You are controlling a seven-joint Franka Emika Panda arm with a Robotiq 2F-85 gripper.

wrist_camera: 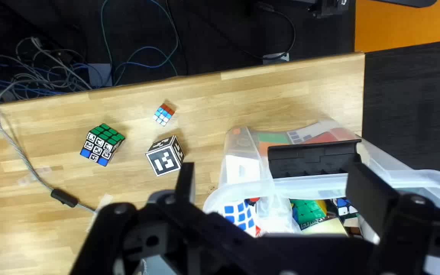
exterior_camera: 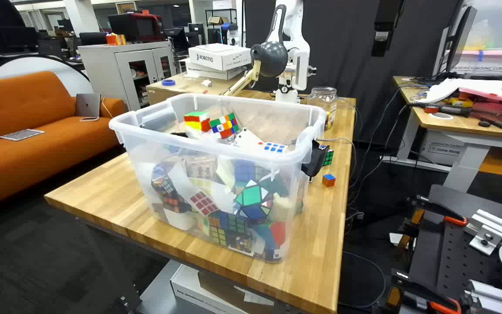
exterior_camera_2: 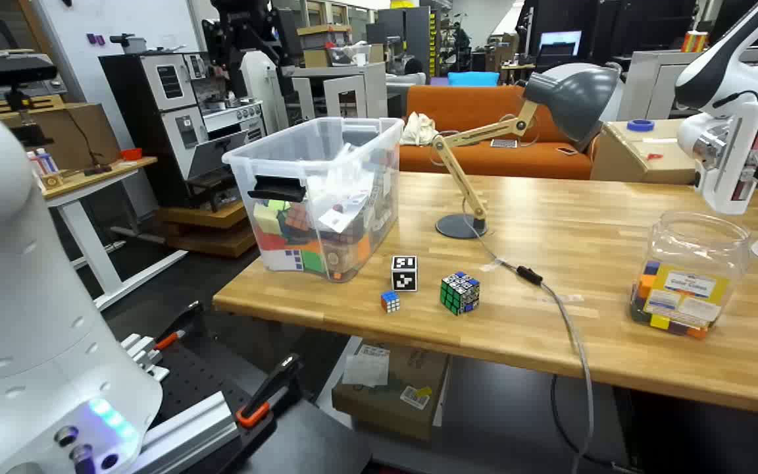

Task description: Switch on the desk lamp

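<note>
The desk lamp has a bent pale wooden arm, a dark round base and a grey rounded head (exterior_camera_2: 576, 99); its head also shows in an exterior view (exterior_camera: 270, 59). It stands on the wooden table behind the cubes. The bulb is hidden and I see no glow. A black inline switch (exterior_camera_2: 529, 275) sits on its grey cord, and it shows at lower left in the wrist view (wrist_camera: 64, 197). My gripper (wrist_camera: 273, 172) is open and empty above the clear bin's end, well to the right of the switch there. It hangs high in an exterior view (exterior_camera_2: 247, 59).
The clear plastic bin (exterior_camera_2: 313, 155) full of cubes has a black handle (wrist_camera: 313, 158). A marker cube (exterior_camera_2: 404, 273), a puzzle cube (exterior_camera_2: 460, 293) and a tiny cube (exterior_camera_2: 390, 301) lie near the table edge. A clear jar (exterior_camera_2: 691, 276) stands right of the cord. A second arm (exterior_camera_2: 734, 99) stands behind.
</note>
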